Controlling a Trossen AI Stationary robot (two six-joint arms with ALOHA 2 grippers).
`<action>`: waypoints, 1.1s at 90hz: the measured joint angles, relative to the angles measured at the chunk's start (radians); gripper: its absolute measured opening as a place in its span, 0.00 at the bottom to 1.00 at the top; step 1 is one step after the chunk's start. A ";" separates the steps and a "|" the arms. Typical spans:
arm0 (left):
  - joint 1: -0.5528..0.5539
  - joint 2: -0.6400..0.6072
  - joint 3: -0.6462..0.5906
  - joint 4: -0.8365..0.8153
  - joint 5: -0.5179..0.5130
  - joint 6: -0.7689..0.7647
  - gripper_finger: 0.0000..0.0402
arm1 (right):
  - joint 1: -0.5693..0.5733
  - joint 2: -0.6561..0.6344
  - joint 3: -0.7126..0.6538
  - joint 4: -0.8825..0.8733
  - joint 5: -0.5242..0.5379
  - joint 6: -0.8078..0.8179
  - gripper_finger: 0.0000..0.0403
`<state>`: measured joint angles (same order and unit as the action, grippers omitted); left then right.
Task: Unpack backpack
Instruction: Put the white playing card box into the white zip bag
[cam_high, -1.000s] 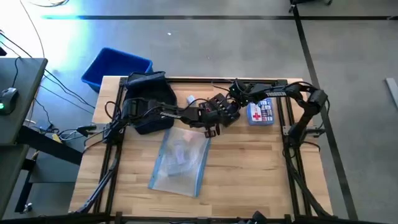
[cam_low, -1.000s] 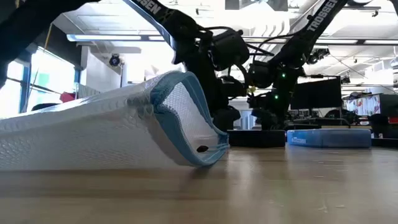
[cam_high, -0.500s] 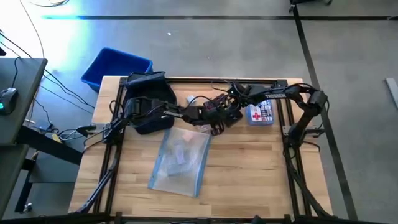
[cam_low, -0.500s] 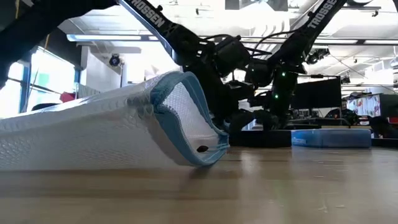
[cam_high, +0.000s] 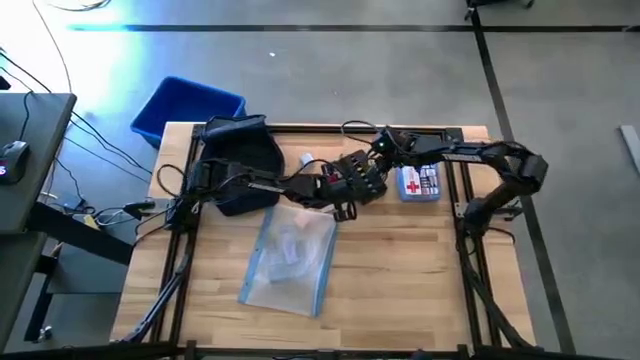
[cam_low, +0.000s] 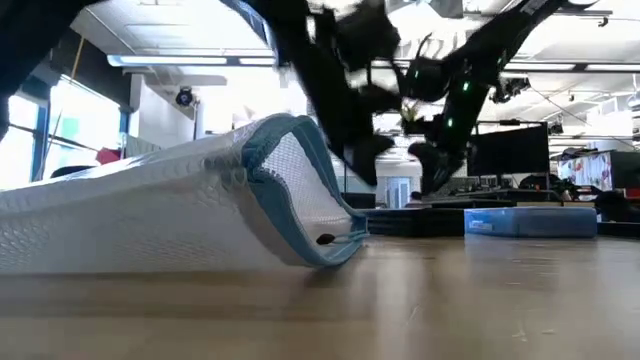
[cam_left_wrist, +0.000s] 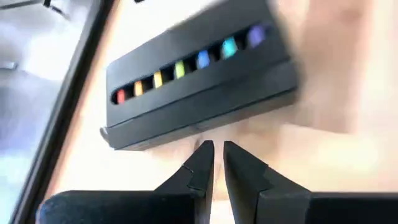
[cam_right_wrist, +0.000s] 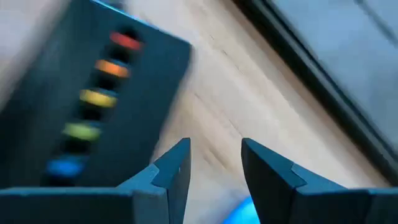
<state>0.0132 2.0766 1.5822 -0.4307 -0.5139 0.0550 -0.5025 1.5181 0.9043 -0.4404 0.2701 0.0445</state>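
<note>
Pouch (cam_high: 290, 258): clear bag lying flat on the near half of the table (cam_high: 400, 290), already out.
Marker box (cam_left_wrist: 199, 84): black case with a row of coloured tips, mid-table, both arms meeting over it.
Left gripper (cam_left_wrist: 214, 163): fingers nearly together, empty, just short of the box.
Right gripper (cam_right_wrist: 214, 163): fingers apart, empty, beside the box; best set it clear of the first-aid kit (cam_high: 418, 184).
Backpack (cam_high: 238, 165): far left corner, next to reach into.
</note>
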 joint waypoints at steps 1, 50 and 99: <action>-0.008 -0.011 0.000 -0.008 -0.004 -0.006 0.04 | 0.007 -0.007 -0.001 -0.002 -0.005 -0.007 0.32; -0.541 -0.216 0.000 -0.540 -0.383 -0.683 0.04 | 0.479 -0.010 0.001 0.263 -0.044 0.172 0.33; -0.761 -0.214 0.000 -0.628 -0.542 -0.963 0.04 | 0.376 0.428 0.336 0.181 -0.057 0.291 0.94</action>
<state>-0.7478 1.8629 1.5818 -1.0588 -1.0564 -0.9085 -0.1265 1.9457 1.2401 -0.2590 0.2131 0.3357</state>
